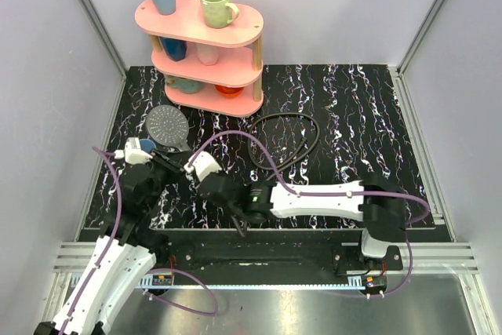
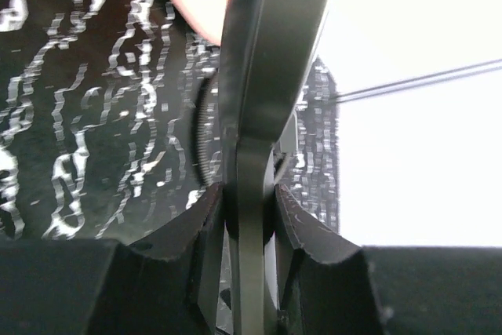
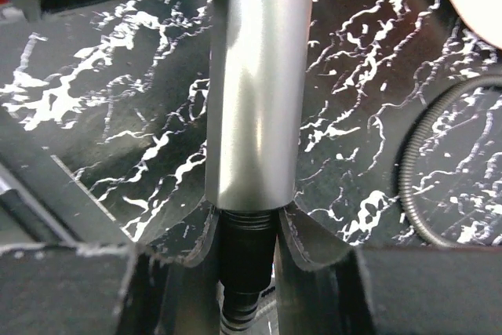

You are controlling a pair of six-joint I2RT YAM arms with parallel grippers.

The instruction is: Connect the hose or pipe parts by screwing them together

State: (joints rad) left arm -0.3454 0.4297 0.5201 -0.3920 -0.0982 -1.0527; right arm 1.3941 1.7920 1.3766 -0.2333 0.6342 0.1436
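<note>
Left gripper (image 2: pixel 249 217): jaws clamped on the thin dark handle of the shower head (image 1: pixel 167 125), handle running straight out between the fingers, round head edge-on just beyond them. Right gripper (image 3: pixel 247 229): jaws closed on the black threaded fitting (image 3: pixel 247 253) right under the silver handle tube (image 3: pixel 255 100), which rises ahead of the fingers. Black hose (image 3: pixel 401 182) curves on the marbled table (image 1: pixel 353 115), off to the right of these jaws. Pink shelf (image 1: pixel 204 25) with cups stands farthest back.
</note>
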